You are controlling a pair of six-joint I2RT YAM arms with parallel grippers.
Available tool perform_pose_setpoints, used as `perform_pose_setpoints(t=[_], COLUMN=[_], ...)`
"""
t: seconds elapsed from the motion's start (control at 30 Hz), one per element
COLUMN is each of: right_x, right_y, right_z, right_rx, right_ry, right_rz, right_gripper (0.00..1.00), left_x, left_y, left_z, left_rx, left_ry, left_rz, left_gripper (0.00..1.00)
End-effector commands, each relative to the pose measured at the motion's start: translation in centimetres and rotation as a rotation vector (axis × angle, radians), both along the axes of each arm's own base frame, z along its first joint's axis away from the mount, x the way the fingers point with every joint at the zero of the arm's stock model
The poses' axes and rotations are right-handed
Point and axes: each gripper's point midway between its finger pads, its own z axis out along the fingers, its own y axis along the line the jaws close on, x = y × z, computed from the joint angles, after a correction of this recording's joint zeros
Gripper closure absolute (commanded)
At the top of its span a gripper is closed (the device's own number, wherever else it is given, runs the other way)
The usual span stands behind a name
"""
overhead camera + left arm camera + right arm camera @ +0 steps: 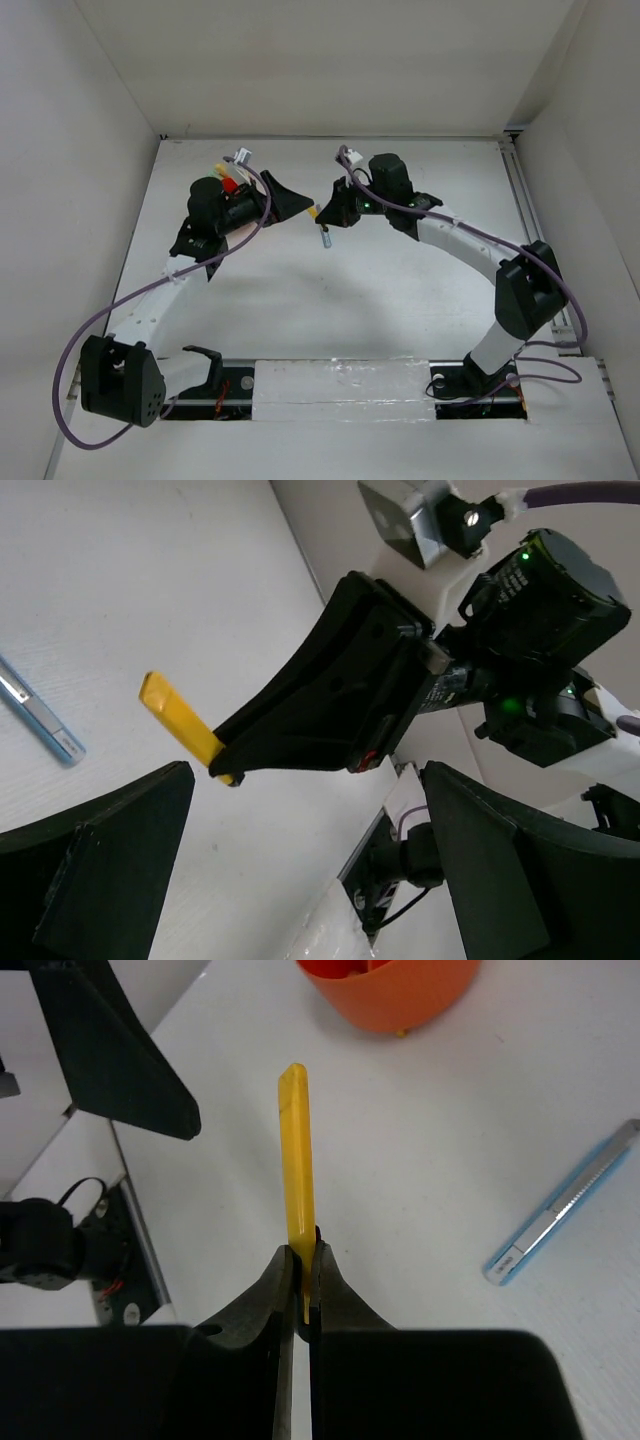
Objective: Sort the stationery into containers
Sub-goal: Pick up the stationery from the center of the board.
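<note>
My right gripper (300, 1265) is shut on the lower end of a yellow pen (295, 1160), which sticks out towards the orange cup (390, 990); only the cup's near wall shows at the top edge. From above, the yellow pen (316, 212) hangs over the table between the right gripper (333, 210) and the left gripper (288, 203). The left gripper (300, 880) is open and empty, facing the yellow pen (180, 725). A grey-blue pen (565, 1205) lies on the table beside it, just below the yellow pen's tip as the top view shows the grey-blue pen (325, 237).
Red, yellow and pale pen ends (230, 178) stick up behind the left arm, where the cup is mostly hidden. White walls close in the table on three sides. The arm bases and cables (480, 385) line the near edge.
</note>
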Motion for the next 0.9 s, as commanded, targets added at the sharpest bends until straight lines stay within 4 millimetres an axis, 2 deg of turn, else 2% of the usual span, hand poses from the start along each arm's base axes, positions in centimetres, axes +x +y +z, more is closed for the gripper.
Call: perform_pose_setpoints(t=[0.0,0.17,0.3,0.37,0.47,0.6,0.73,0.77,0.87], right_x=[-2.9,-4.0,-4.2,-5.1,-6.0,-6.0,-5.8,-5.8,-5.5], right_y=[1.4,0.8,0.4,0.7,1.3,1.6,1.8,1.8,1.9], right_z=[5.8,7.9,8.7,9.5,9.5,10.0,10.3,10.3,9.9], right_rx=[0.148,0.177,0.185,0.208,0.212,0.220,0.227,0.227,0.219], right_ry=[-0.085,-0.114,-0.134,-0.143,-0.139,-0.156,-0.166,-0.166,-0.160], right_rz=[0.134,0.144,0.131,0.163,0.193,0.192,0.193,0.193,0.182], right_gripper=[1.00,1.00,1.00,1.00,1.00,1.00,1.00,1.00,1.00], left_x=[-1.1,-0.7,-0.8,-0.8,-0.8,-1.3,-1.9,-1.7,-2.1], left_y=[-0.1,0.3,0.4,0.4,0.2,-0.2,-1.2,-1.3,-1.9], left_z=[2.9,2.7,3.0,3.0,4.2,6.3,6.8,7.0,6.2], left_rx=[-0.033,-0.007,-0.009,-0.009,-0.051,-0.104,-0.118,-0.123,-0.143], left_ry=[-0.125,-0.121,-0.129,-0.129,-0.146,-0.194,-0.195,-0.214,-0.188], left_rz=[-0.038,-0.001,-0.001,-0.001,0.003,-0.031,-0.073,-0.073,-0.110], left_gripper=[0.04,0.06,0.08,0.14,0.17,0.23,0.38,0.49,0.61])
